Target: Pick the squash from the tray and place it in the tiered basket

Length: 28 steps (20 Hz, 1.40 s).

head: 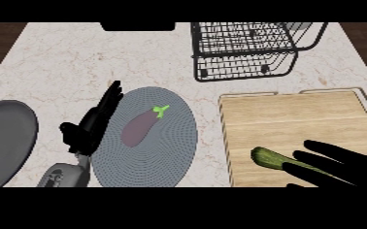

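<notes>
The squash (271, 157) lies on the wooden tray (301, 121), near the tray's front-left corner — a green, stubby shape pointing back and to the left. The right hand (333, 164) comes in over the tray's front-right part, its fingers straight and spread, reaching along the squash; the near end of the squash sits under them, and whether they actually touch it cannot be told.

The wire tiered basket (247, 48) stands at the counter's (64, 63) far edge, right of the middle, just behind the tray's back edge.

Left of the tray lies a grey round mat (168, 155) with an eggplant (140, 126) on it — purple, green stem toward the back. The left hand (93, 126) rests at the mat's left rim, fingers straight and together, pointing up. A dark grey plate (14, 136) shows at the counter's left edge.
</notes>
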Motion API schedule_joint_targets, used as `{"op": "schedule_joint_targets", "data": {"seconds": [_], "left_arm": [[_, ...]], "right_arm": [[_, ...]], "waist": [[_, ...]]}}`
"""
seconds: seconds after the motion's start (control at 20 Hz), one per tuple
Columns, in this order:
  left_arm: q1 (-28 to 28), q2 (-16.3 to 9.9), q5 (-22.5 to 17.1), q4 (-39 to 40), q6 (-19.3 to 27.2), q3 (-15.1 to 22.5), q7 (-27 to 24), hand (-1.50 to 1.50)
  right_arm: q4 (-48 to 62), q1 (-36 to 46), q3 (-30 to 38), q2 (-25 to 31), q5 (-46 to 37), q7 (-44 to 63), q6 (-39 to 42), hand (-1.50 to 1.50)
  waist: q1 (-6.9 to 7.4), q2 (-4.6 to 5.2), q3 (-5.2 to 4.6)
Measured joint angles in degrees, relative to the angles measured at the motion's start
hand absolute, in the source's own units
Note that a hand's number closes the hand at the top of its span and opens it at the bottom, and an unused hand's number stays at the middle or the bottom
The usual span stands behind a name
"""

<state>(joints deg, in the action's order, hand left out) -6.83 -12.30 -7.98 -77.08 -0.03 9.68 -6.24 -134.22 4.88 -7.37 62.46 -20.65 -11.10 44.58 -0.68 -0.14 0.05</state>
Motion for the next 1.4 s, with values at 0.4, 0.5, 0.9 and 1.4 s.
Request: {"op": "schedule_joint_targets", "data": {"seconds": [0.4,0.5,0.9,1.4], "left_arm": [[0.34,0.94,0.91,-1.78,-0.64,0.0,1.29,0.0],[0.12,1.26,1.22,-1.08,-0.88,-0.44,0.85,0.0],[-0.51,1.53,1.81,-0.73,-2.41,-2.31,1.43,0.0],[-0.56,2.98,3.78,-0.85,-3.48,-3.55,1.89,0.0]], "right_arm": [[3.16,-4.94,-7.21,-5.25,-18.07,0.27,-4.55,-1.5],[5.11,-5.15,-9.34,-7.21,-21.4,-0.24,-5.1,-1.5],[14.48,-4.91,-13.6,-14.07,-31.86,-4.49,-9.51,-1.5],[24.01,-2.05,-12.61,-20.04,-39.4,-9.32,-9.52,-1.5]], "waist": [[0.55,0.09,0.0],[0.65,0.13,-0.03],[0.79,0.14,-0.03],[0.77,0.15,-0.05]]}}
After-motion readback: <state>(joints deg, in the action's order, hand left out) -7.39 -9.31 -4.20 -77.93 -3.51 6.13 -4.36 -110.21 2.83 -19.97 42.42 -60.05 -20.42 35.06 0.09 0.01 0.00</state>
